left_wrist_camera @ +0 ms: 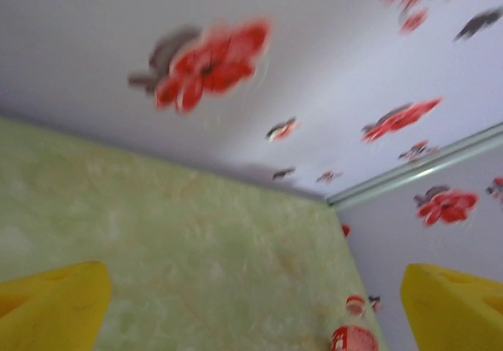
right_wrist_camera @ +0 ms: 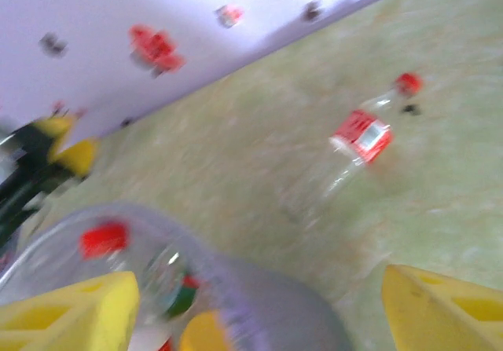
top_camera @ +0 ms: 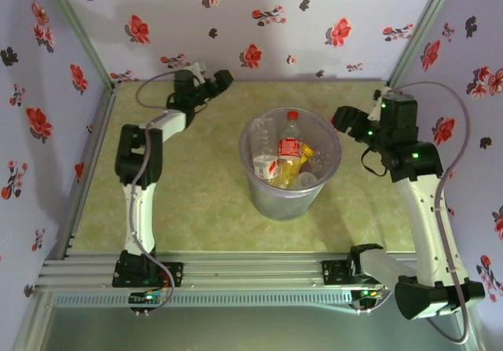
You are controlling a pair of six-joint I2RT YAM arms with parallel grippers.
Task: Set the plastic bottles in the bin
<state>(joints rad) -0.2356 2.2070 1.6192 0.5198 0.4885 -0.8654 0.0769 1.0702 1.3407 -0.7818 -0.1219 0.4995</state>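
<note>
One loose bottle [right_wrist_camera: 357,143]: clear, red label and cap, lying on its side on the worktop [right_wrist_camera: 440,210], centre right of the right wrist view, apart from the bin [right_wrist_camera: 259,304] rim at lower left. Probably empty, so light, thin-walled, slick, apt to roll or dent under a squeeze. Best taken across the body near the label, not at the cap. Centre of overhead view: other bottles [top_camera: 289,151] already standing in the bin. Lower edge of left wrist view: red-capped bottle [left_wrist_camera: 354,339], same one or not, cannot tell. Spread wide, nothing between: right fingers [right_wrist_camera: 71,316]. Likewise released: left fingers [left_wrist_camera: 55,304], close to the back wall. Open worktop all round the bin; flowered walls [top_camera: 236,21] close on three sides.
</note>
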